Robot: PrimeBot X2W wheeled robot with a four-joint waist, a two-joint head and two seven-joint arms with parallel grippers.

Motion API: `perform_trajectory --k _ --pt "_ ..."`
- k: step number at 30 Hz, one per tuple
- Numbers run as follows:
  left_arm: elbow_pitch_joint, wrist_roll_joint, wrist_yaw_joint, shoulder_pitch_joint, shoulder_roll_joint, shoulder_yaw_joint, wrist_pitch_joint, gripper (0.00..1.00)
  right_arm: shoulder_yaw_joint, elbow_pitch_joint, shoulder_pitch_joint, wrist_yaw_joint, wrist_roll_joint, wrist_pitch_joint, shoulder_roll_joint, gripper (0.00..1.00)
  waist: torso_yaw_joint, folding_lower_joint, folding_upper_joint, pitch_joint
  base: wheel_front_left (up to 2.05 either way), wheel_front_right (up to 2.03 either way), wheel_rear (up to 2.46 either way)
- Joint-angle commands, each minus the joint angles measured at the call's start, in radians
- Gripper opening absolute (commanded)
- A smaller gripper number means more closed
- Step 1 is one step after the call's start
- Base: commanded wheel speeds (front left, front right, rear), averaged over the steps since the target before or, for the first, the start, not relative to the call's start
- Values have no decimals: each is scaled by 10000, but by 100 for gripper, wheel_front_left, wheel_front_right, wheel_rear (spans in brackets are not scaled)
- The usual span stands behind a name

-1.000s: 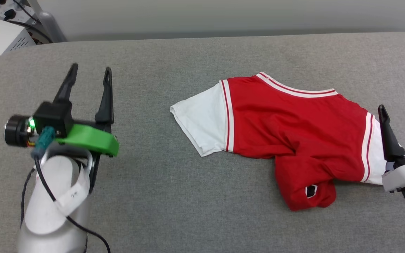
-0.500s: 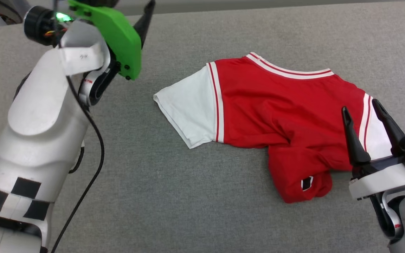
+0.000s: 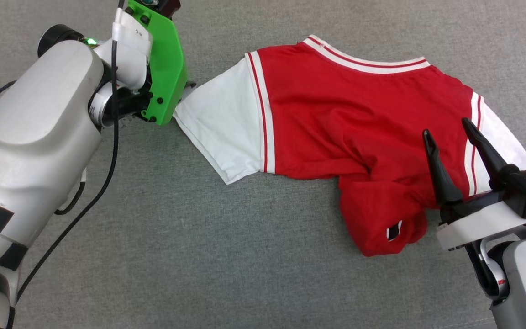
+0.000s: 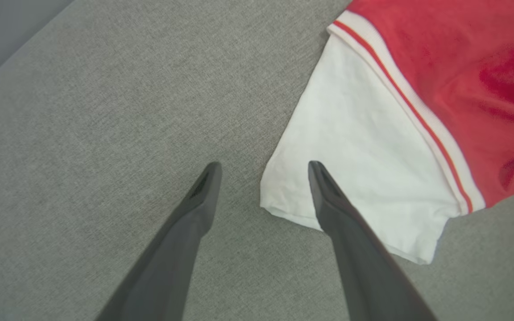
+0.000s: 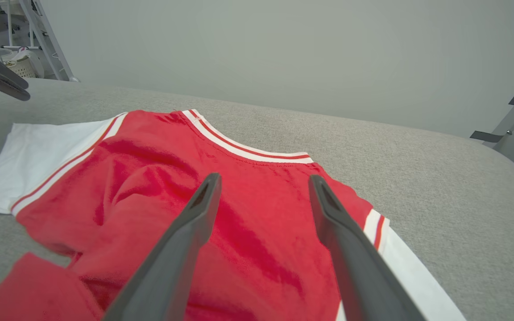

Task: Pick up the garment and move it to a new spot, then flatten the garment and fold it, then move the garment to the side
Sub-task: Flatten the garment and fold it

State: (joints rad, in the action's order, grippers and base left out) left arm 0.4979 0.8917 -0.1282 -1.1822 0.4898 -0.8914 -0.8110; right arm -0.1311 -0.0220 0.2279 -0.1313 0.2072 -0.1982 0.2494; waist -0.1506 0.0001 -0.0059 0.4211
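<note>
1. I see the garment [image 3: 336, 114] lying on the grey fabric counter [image 3: 199, 256], well right of centre, with its striped collar trim [image 3: 363, 63] toward the far side.
2. The upper body lies fairly flat. The lower part is bunched into a crumpled lump on the near side, where the small black-and-white hem tag [image 3: 393, 230] shows.
3. One white sleeve [image 3: 219, 125] spreads flat toward my left arm. The other sleeve [image 3: 500, 137] lies by my right arm.
4. My left end effector [image 4: 263, 166] is open and empty, pointing down at the counter. In its wrist view one finger lies over the corner of the white sleeve and the other over bare counter. I cannot tell whether either touches.
5. The green mount [image 3: 165, 64] on that wrist sits just beside the sleeve's outer edge in the head view.
6. My right end effector [image 3: 446, 127] is also open and holds nothing. Its fingers hover over the red body near the striped sleeve seam, aimed toward the collar.
</note>
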Motion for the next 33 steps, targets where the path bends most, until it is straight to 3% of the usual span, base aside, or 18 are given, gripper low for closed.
perform_trajectory --k 1,13,15,24,33 --pt "-21 143 -24 -265 167 -300 -230 100 -41 -39 218 6 7 -76 -60 100 -232 -1 59 353 0 0 0" --pt "-30 671 -24 -174 748 -3012 -531 100 -284 -421 669 6 -24 -311 -238 100 -391 -1 59 841 0 0 0" --pt "-36 823 -24 -240 769 -3285 -366 0 -290 -494 724 6 -31 -330 -244 100 -353 -1 59 827 0 0 0" --pt "-250 1462 -25 -689 985 -3671 724 0 -171 -791 571 6 -2 -358 -115 100 219 -1 59 77 0 0 0" --pt "347 1905 -25 -416 2268 -3743 1228 0 -85 -821 268 6 43 -299 -85 100 616 -1 59 -431 0 0 0"
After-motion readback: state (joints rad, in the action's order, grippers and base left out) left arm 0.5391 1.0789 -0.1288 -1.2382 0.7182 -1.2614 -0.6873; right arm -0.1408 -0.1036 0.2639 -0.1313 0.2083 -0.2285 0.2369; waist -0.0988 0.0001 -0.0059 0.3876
